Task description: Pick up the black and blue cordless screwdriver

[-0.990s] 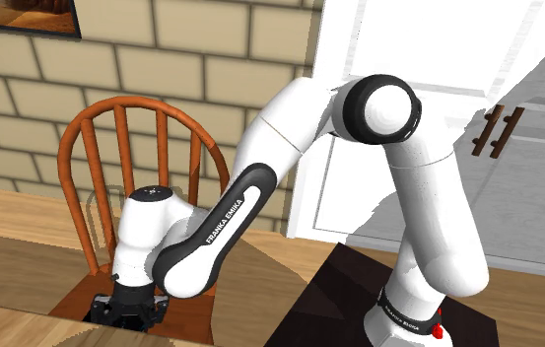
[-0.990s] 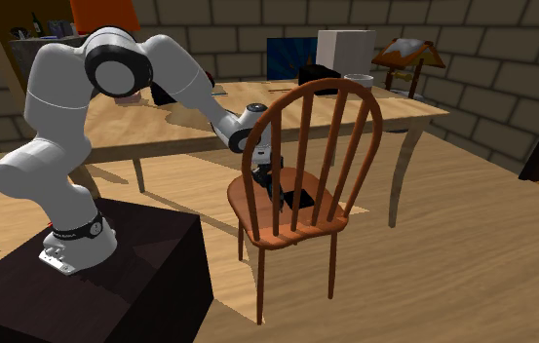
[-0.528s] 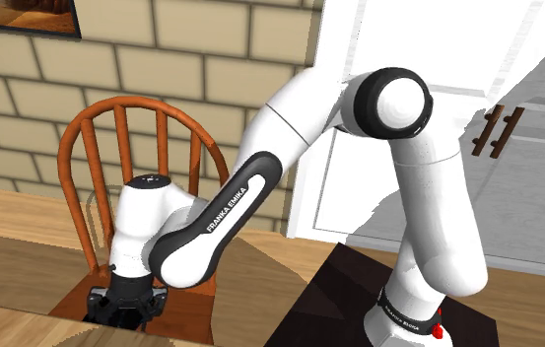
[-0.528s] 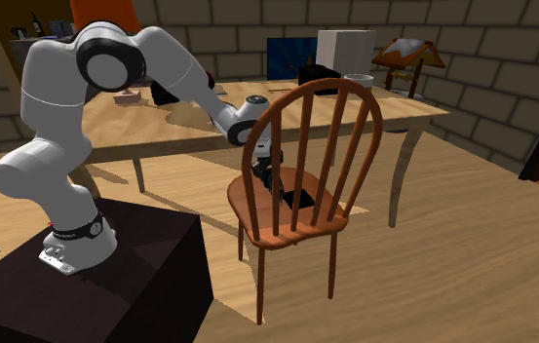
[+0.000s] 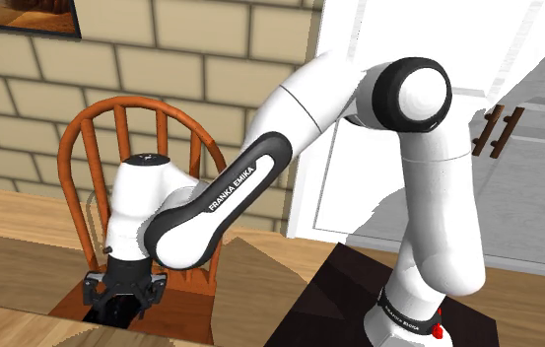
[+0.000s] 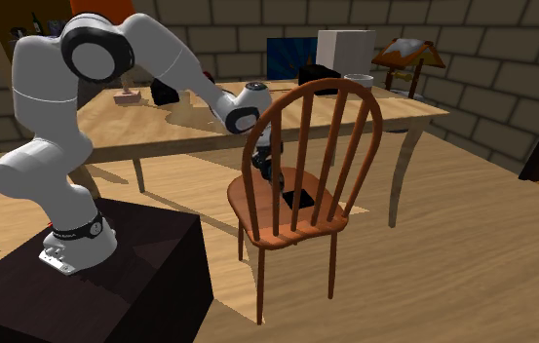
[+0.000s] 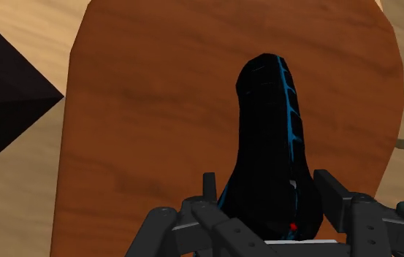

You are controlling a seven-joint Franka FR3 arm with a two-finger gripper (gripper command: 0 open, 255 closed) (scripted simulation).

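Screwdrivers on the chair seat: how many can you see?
1. The black and blue screwdriver lies on the brown chair seat, inside the open hand. Others may be hidden beneath the hand.

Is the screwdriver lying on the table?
No, the screwdriver lies on the brown seat of the chair.

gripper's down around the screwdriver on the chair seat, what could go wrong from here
1. The black two-finger gripper stands open astride the near end of the black cordless screwdriver with blue lines. Its rounded body could twist or slip out as the fingers close.
2. The fingertips sit low over the brown wooden chair seat, so further descent may jam them into it.
3. The chair's curved spindle back stands close behind the wrist, and a careless lift could clip it.
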